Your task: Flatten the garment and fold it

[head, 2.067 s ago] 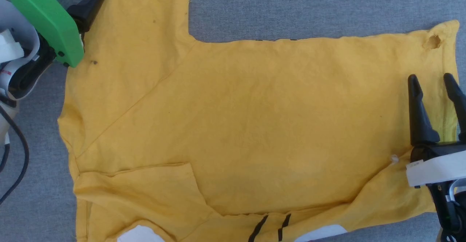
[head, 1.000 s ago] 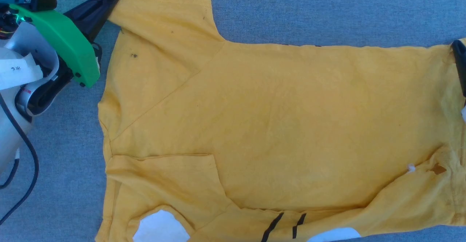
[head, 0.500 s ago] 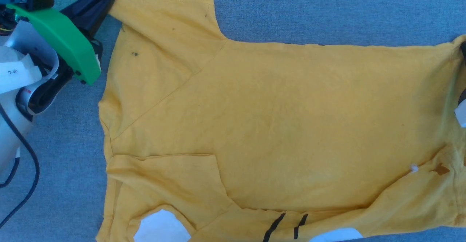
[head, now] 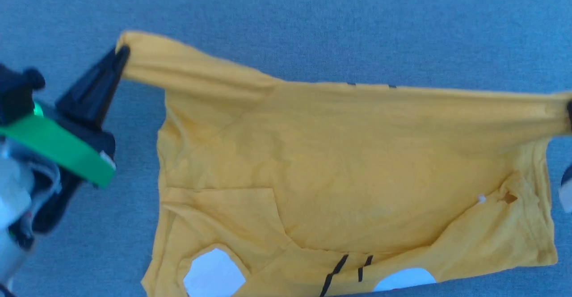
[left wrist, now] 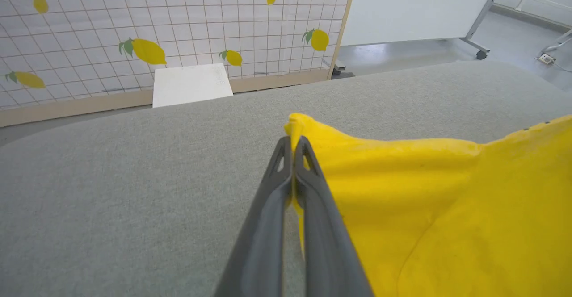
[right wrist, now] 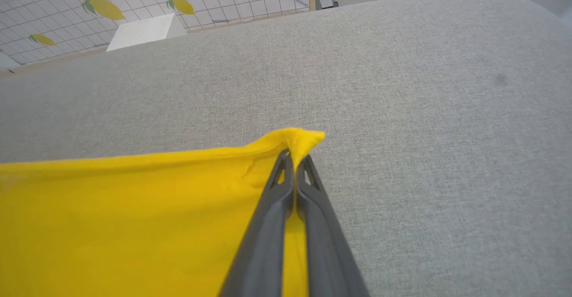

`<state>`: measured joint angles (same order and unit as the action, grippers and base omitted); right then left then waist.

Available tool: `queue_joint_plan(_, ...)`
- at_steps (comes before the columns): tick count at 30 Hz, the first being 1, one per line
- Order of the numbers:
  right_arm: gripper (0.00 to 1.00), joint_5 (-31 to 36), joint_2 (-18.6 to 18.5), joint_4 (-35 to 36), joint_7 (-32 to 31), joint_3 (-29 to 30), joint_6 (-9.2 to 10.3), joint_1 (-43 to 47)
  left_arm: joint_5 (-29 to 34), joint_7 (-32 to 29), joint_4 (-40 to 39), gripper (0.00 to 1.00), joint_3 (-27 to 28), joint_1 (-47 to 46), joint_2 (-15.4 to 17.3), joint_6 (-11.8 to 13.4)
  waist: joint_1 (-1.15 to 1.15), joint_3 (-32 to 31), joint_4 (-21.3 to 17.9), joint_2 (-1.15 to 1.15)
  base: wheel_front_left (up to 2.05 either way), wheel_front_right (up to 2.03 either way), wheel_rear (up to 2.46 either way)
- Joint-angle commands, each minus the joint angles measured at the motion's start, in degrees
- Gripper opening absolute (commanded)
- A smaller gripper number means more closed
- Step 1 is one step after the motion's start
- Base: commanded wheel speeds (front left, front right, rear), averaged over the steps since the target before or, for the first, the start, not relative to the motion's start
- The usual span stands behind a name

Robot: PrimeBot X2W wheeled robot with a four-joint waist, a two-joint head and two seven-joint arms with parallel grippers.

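Nearest the robot, at the bottom of the head view, the near border of the mustard-yellow garment (head: 357, 167) is laid on the grey fabric-covered desk (head: 313, 20). A white patch (head: 213, 275) is exposed at the near left and a second white patch (head: 404, 280) at the near right. Two short dark stripes (head: 339, 270) are set between them. Just beyond the left patch, a sleeve (head: 223, 216) is folded in over the body of the shirt. Towards the right side, a small hole (head: 508, 197) is seen with a white speck (head: 481, 198) just beside it.

Farther out, the cloth is creased and raised off the desk, and its far edge is drawn into a taut line between the two claws. The left claw (left wrist: 293, 143) is closed on the tip of the far left sleeve. Its fingers are pressed together with yellow fabric pinched between them, and a green cover (head: 58, 149) is carried on the arm behind it. The right claw (right wrist: 293, 156) is likewise clamped on the far right corner of the garment, a small peak of cloth being pushed up past its tips.

Beyond the desk, a gridded wall printed with lemons (left wrist: 178, 20) is seen, with a white panel (left wrist: 191, 85) leaned at its foot and a wheeled white board (left wrist: 415, 6) to one side.
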<state>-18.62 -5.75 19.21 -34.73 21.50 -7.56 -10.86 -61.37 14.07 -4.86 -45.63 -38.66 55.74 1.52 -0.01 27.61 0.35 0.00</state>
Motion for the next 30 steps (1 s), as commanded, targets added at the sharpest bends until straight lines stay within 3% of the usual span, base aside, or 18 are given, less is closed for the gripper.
queue_joint_plan(1,0.00,-0.8,0.5,0.2,0.8,0.7,0.08,2.0,-0.9,0.5,-1.6,0.00,0.7,3.0,0.8,1.1,0.01,-4.9,1.4,0.00,0.00,0.00,0.00)
queue_joint_plan(5,0.00,-2.6,1.5,-0.2,2.0,2.5,0.08,7.2,-1.5,0.9,-6.4,0.00,2.5,11.8,0.9,4.0,0.01,-7.5,2.4,0.00,0.00,0.00,0.00)
queue_joint_plan(10,0.00,-4.3,2.3,-1.9,3.4,3.3,0.08,12.8,-0.3,0.9,-9.2,0.00,4.5,22.0,-1.4,6.2,0.01,-9.9,3.1,0.00,0.00,0.00,0.00)
queue_joint_plan(15,0.00,-4.4,2.6,-4.9,3.8,1.2,0.08,17.1,-0.2,0.9,-7.7,0.00,5.2,29.8,-4.6,6.2,0.01,-12.1,2.9,0.00,0.00,0.00,0.00)
queue_joint_plan(21,0.00,-1.6,2.3,-10.0,3.5,-2.5,0.08,19.3,0.1,-0.3,-2.9,0.00,1.7,32.9,-7.5,4.9,0.01,-13.8,2.4,0.00,0.00,0.00,0.00)
queue_joint_plan(23,0.31,-0.5,1.9,-12.0,3.7,-3.7,0.08,18.9,0.3,-1.7,-1.1,0.00,0.4,32.3,-8.5,4.3,0.01,-14.1,2.3,0.00,0.00,0.00,0.00)
queue_joint_plan(24,0.75,-0.2,1.9,-13.1,4.1,-4.0,0.08,18.4,0.2,-2.3,-0.1,0.38,0.0,31.9,-9.3,4.0,0.01,-14.2,2.2,0.00,0.00,0.00,0.00)
queue_joint_plan(25,1.00,-0.1,1.9,-13.9,4.5,-4.1,0.08,18.0,0.3,-2.7,0.6,0.90,-0.4,31.4,-9.8,3.8,0.01,-14.2,2.2,0.00,0.00,0.00,0.00)
queue_joint_plan(26,1.00,0.0,1.9,-14.8,5.0,-4.2,0.08,17.4,0.7,-3.0,1.6,1.00,-0.8,30.7,-10.4,3.6,0.01,-14.2,2.2,0.00,0.00,0.00,0.00)
queue_joint_plan(30,1.00,0.0,1.9,-16.4,5.6,-4.6,0.08,16.5,0.9,-2.6,3.5,1.00,-0.7,29.3,-12.6,3.3,0.01,-14.5,2.1,0.00,0.00,0.00,0.00)
